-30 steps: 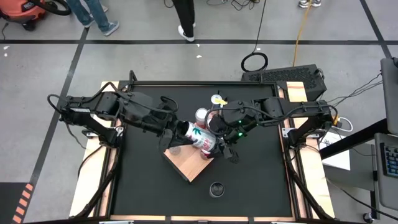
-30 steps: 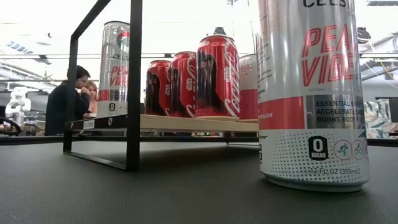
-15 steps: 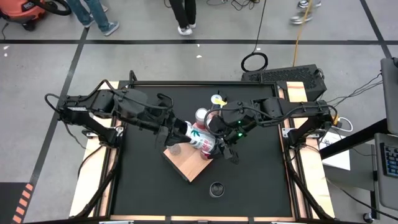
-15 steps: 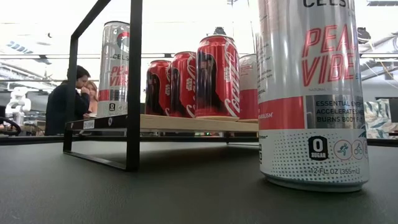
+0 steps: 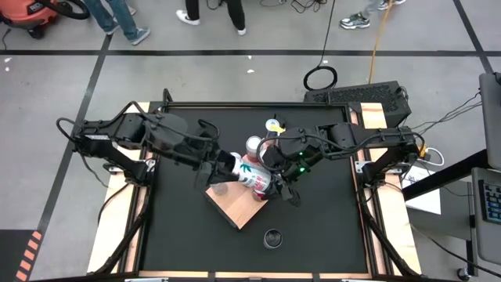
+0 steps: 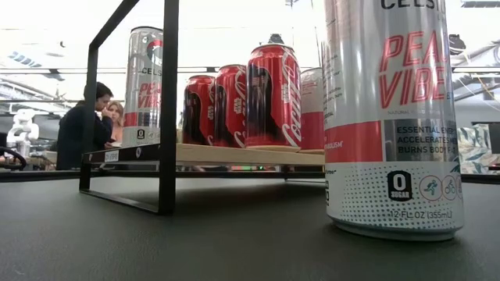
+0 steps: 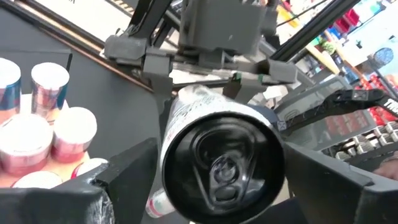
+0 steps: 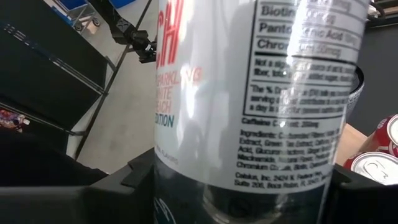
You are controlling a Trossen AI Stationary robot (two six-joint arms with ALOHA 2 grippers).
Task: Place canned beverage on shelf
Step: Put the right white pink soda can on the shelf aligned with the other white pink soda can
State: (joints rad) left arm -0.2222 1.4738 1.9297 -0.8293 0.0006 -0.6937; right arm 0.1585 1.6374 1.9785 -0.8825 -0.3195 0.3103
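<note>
Left fingers: dark fingers [image 7: 130, 171] stand on either side of a tall white slim aluminium can [image 7: 221, 158] with red lettering, seen end-on with its pull-tab top toward the wrist camera; whether they press its sides or stand just off them I cannot tell.
Right fingers: dark fingers [image 8: 140, 177] clasp the white can's printed wall [image 8: 261, 106], one on each side, grasping it.
Left gripper: left gripper [image 5: 213, 166] sits over the far-left edge of the board, at the can's top end.
Right gripper: right gripper [image 5: 274, 176] meets the same can from the opposite side, at its other end.
Held can: lies tilted between the two grippers [image 5: 250, 172] in the high view, above the board and not standing on it.
Shelf: flat rectangular light-brown wooden board with a thin black edge [image 5: 239, 207] lies turned cornerwise in the middle of the black tabletop [image 5: 180, 235]; in the low view it rests raised on a black metal frame [image 6: 168, 109].
Cans on shelf: three red cola cans [image 6: 273, 97] stand upright in a row, with a tall silver-and-red slim can [image 6: 144, 86] upright beside them.
Other can: a second white slim can with red lettering [image 6: 394, 117] stands upright on the tabletop close to the low camera, apart from the shelf.
Background: two people [image 6: 90, 125] show beyond the table in the low view.
</note>
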